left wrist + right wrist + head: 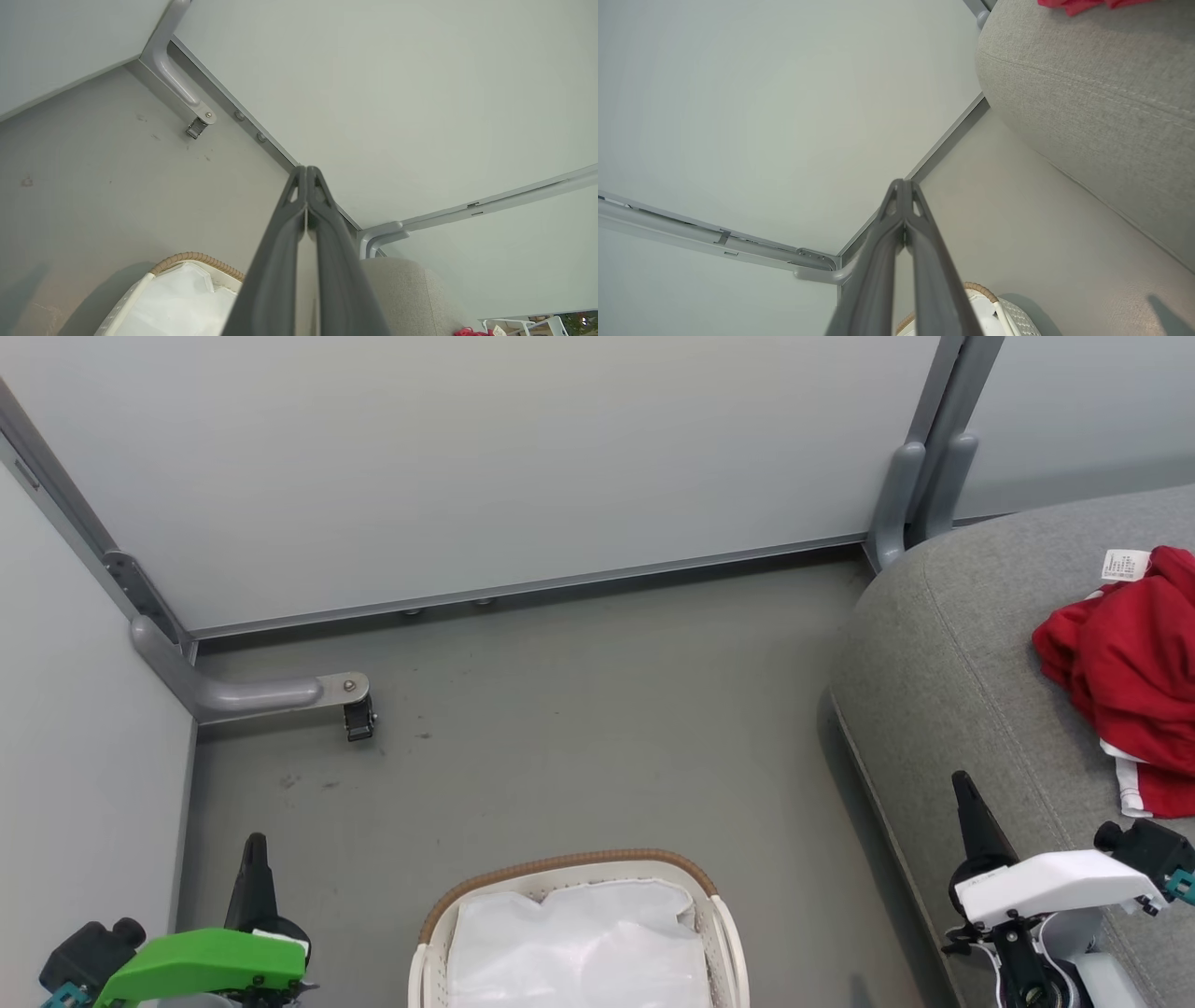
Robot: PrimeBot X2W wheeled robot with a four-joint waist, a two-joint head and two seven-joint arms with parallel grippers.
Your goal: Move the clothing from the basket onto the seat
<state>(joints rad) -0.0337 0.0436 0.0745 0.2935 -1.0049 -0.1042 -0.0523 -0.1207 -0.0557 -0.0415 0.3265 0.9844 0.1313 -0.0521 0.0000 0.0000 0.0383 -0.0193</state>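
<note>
Red clothing (1130, 681) with white trim and a white label lies bunched on the grey seat (952, 644) at the right; a strip of it shows in the right wrist view (1083, 4) and a scrap in the left wrist view (469, 332). The white basket (719, 933) with its brown woven rim stands on the floor at the bottom centre, with the white liner (579, 943) inside it. My left gripper (254, 847) is shut and holds nothing, low at the left beside the basket. My right gripper (962, 786) is shut and holds nothing, over the seat's front edge.
Pale partition walls (467, 457) close off the back and left. A grey metal bracket foot with a caster (359, 717) juts onto the grey floor (579, 719) at the left corner, and grey posts (920, 485) stand behind the seat's corner.
</note>
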